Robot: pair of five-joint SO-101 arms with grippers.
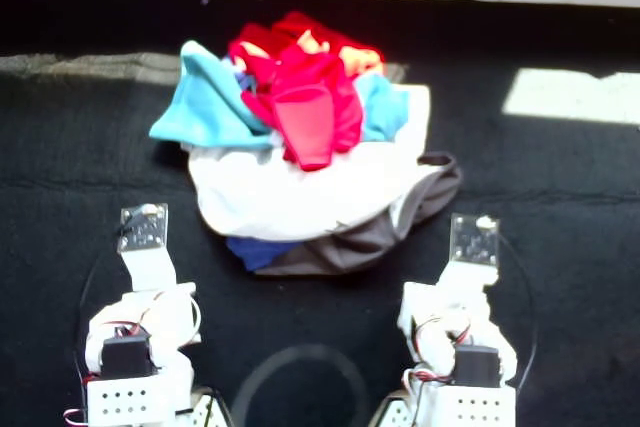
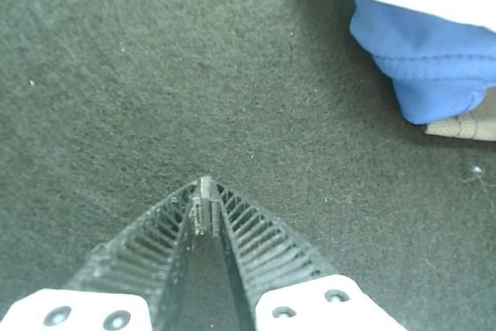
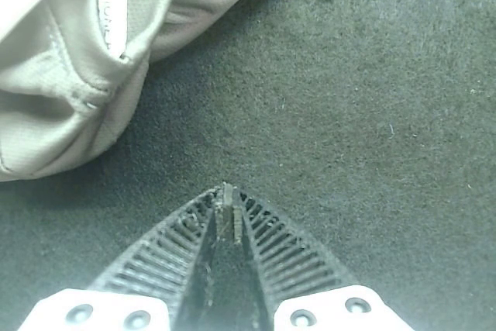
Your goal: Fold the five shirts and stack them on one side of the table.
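A loose heap of five crumpled shirts lies on the black felt-covered table point(image 1: 60, 147), midway between its left and right edges and nearer the far edge than the near one. On top sits a bright red bunched fabric shirt point(image 1: 305, 97). A small orange patch of cloth point(image 1: 362, 55) shows at its far side, and I cannot tell whether it belongs to that shirt. A light turquoise cotton shirt point(image 1: 205, 102) spreads out from under the red one toward the left edge and shows again on its right. Below them a wide white shirt point(image 1: 280, 192) takes up the near half of the heap. A grey-brown knit shirt point(image 1: 370, 237) curls around its near and right rim, and a corner of a dark blue shirt point(image 1: 255, 250) pokes out at the near left. All lie unfolded. The left arm point(image 1: 150, 287) stands at the near edge to the left of the heap, and the right arm point(image 1: 460, 297) stands at the near edge to its right. The left gripper point(image 2: 205, 187) hangs over bare felt, its ribbed black jaws pressed together at the tips with nothing between them. The dark blue corner lies near it but apart. The right gripper point(image 3: 227, 195) is likewise closed tip to tip and empty, over bare felt near the grey-brown hem without touching it. A bright patch of sunlight point(image 1: 570, 95) falls near the far right corner, and a faint grey ring mark point(image 1: 300, 387) lies at the near edge between the arm bases.
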